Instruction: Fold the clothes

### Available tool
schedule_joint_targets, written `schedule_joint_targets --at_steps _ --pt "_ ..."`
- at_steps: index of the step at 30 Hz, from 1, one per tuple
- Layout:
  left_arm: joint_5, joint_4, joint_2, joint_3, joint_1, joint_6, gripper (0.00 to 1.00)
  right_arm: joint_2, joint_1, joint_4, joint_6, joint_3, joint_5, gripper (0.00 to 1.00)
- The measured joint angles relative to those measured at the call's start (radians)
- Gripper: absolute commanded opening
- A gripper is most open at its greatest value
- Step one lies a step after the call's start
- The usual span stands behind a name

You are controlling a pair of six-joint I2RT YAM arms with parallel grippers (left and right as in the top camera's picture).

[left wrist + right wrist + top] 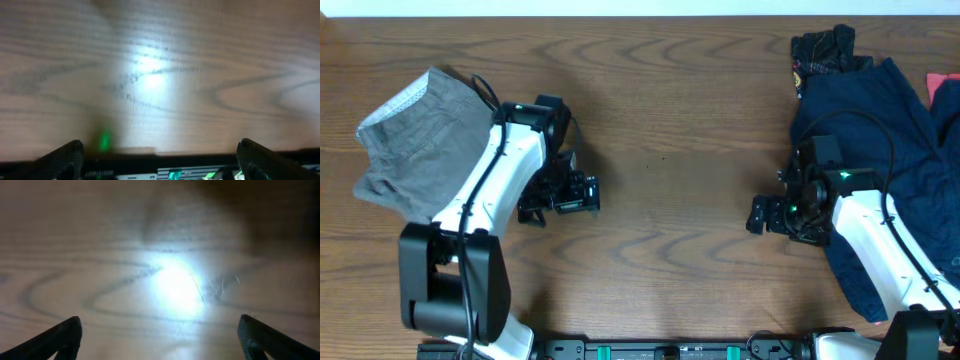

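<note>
Both wrist views: jaws wide open, empty, over table; only overhead shows the shorts.

My table is brown wood with bold looping grain, smooth and lightly varnished; in both wrist views it throws back a soft white glare. The shorts are olive-grey woven cloth, matt and softly rumpled, and their waistband lining is paler with a fine print. On my right lies a heap of dark navy cloth, matt and creased, with a black patterned fabric beyond it. My arm shells look like smooth white plastic with a slight sheen. My left gripper and right gripper are matt black, seemingly plastic
</note>
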Motion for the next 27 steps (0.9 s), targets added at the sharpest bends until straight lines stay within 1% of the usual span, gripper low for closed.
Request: schedule_joint_targets --at_steps 3,4,5,7,8,10,13,16,21,23,27 --pt "-0.012 0.052 -0.095 -0.062 -0.017 0.000 0.98 -0.051 0.000 -0.009 0.000 0.000 -0.001 0.95" --pt "-0.014 0.081 -0.156 -0.094 -0.024 0.000 0.98 -0.089 0.000 -0.005 0.000 -0.001 -0.001 0.95" --pt "-0.015 0.116 -0.207 -0.121 -0.029 0.000 0.98 -0.126 0.000 0.002 0.000 -0.002 0.000 0.92" --pt "-0.023 0.198 -0.364 -0.192 -0.045 0.000 0.98 -0.233 0.002 0.031 -0.003 -0.005 0.009 0.87" --pt "-0.034 0.237 -0.456 -0.232 -0.055 0.000 0.98 -0.291 0.005 0.047 -0.003 -0.008 0.020 0.88" --pt "-0.060 0.306 -0.626 -0.301 -0.075 0.000 0.98 -0.422 0.019 0.085 0.002 -0.022 0.064 0.99" --pt "-0.106 0.393 -0.925 -0.415 -0.107 0.000 0.98 -0.627 0.059 0.150 -0.002 -0.058 0.154 0.99" --pt "-0.140 0.468 -1.170 -0.486 -0.111 0.000 0.98 -0.785 0.073 0.174 -0.003 -0.081 0.223 0.99" --pt "-0.165 0.484 -1.438 -0.504 -0.111 0.000 0.98 -0.928 0.073 0.165 -0.003 -0.093 0.275 0.99" --pt "-0.169 0.484 -1.510 -0.504 -0.111 0.000 0.98 -0.953 0.073 0.164 -0.003 -0.094 0.284 0.99" --pt "-0.175 0.484 -1.590 -0.504 -0.111 0.000 0.98 -0.962 0.073 0.162 -0.003 -0.095 0.290 0.99"
